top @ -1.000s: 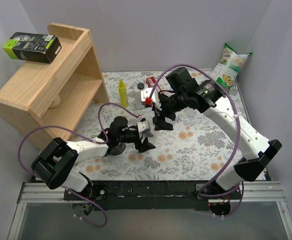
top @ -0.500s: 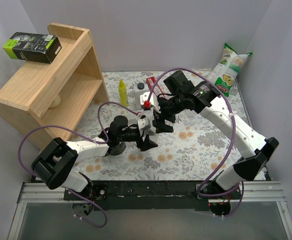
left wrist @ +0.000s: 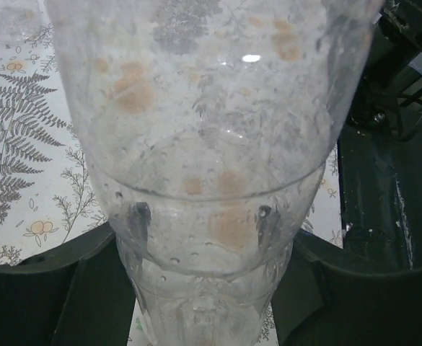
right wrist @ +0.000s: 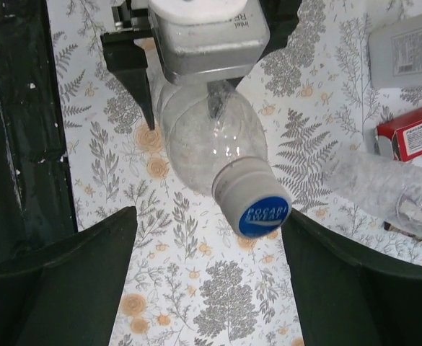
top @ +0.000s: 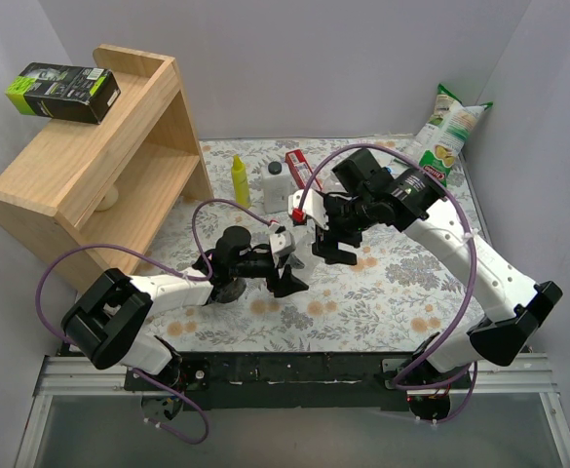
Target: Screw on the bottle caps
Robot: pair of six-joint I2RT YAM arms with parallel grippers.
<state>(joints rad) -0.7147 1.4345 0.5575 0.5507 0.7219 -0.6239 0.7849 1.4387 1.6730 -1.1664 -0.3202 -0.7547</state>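
Note:
In the left wrist view a clear bottle fills the frame, and my left gripper is shut on its body, one black finger on each side. The right wrist view shows the same bottle with its neck towards the camera and a blue-topped bottle cap sitting on it. My right gripper stands open just short of the cap, its fingers wide on both sides and touching nothing. From above, the left gripper and the right gripper face each other at mid-table.
A second clear bottle lies on the floral cloth to the right, near a red box and a white bottle. A yellow bottle, a wooden shelf and a snack bag stand further back.
My right gripper has moved a little to the right and come lower, near the capped bottle. The left gripper has kept still with the bottle in it.

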